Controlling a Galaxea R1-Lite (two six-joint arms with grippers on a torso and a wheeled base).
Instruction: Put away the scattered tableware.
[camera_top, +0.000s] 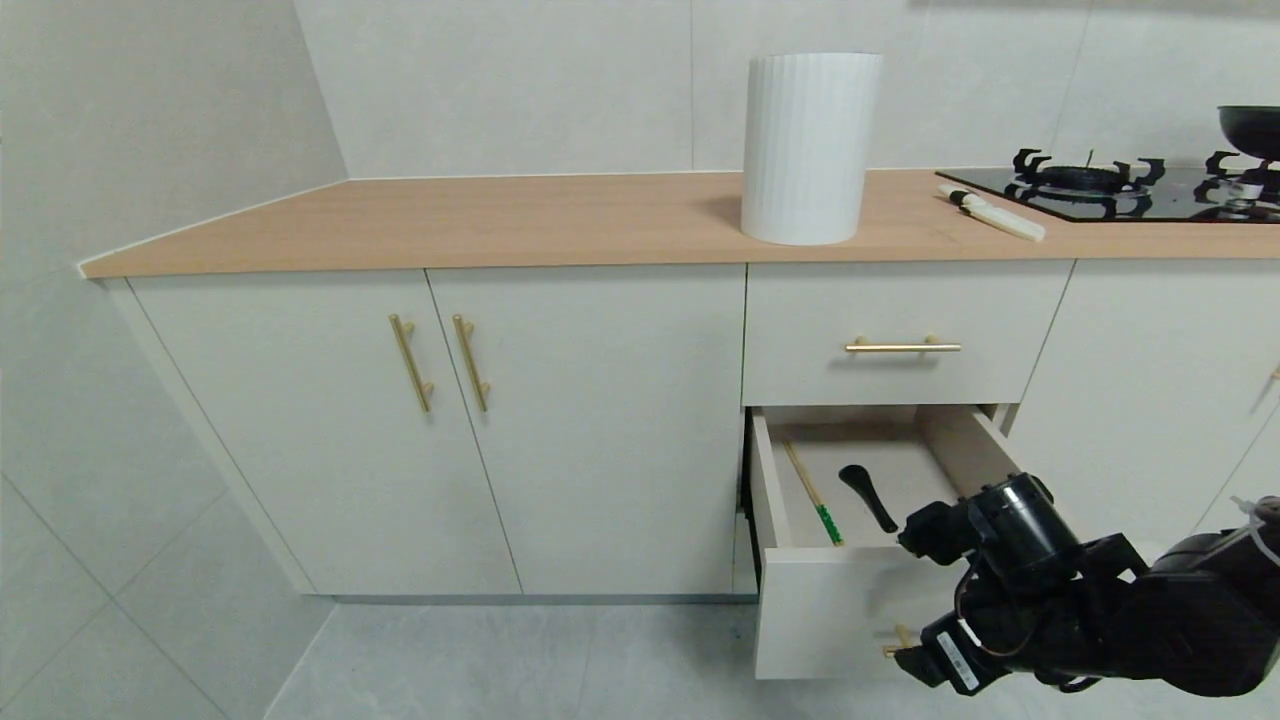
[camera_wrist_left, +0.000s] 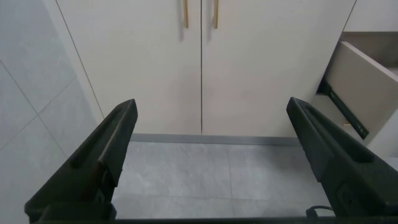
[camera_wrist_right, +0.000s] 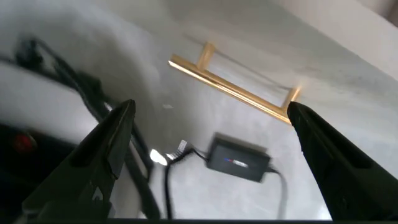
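Observation:
The lower drawer (camera_top: 800, 590) stands pulled out. Inside it lie a pair of chopsticks with green ends (camera_top: 812, 495) and a black spoon (camera_top: 868, 496). A cream-handled utensil (camera_top: 990, 212) lies on the wooden counter (camera_top: 500, 220) beside the stove. My right gripper (camera_top: 905, 600) is open just in front of the drawer's front panel. In the right wrist view the gold drawer handle (camera_wrist_right: 236, 93) runs across the gap of the right gripper (camera_wrist_right: 211, 112), with the fingers apart from it. My left gripper (camera_wrist_left: 211, 109) is open and holds nothing, low above the floor and facing the cabinet doors (camera_wrist_left: 199, 62).
A tall white ribbed container (camera_top: 810, 150) stands on the counter. At the right are a black gas stove (camera_top: 1120, 190) and a dark pan (camera_top: 1250, 125). The upper drawer (camera_top: 900, 335) is closed. The open drawer's side (camera_wrist_left: 367, 81) juts out beside the left arm.

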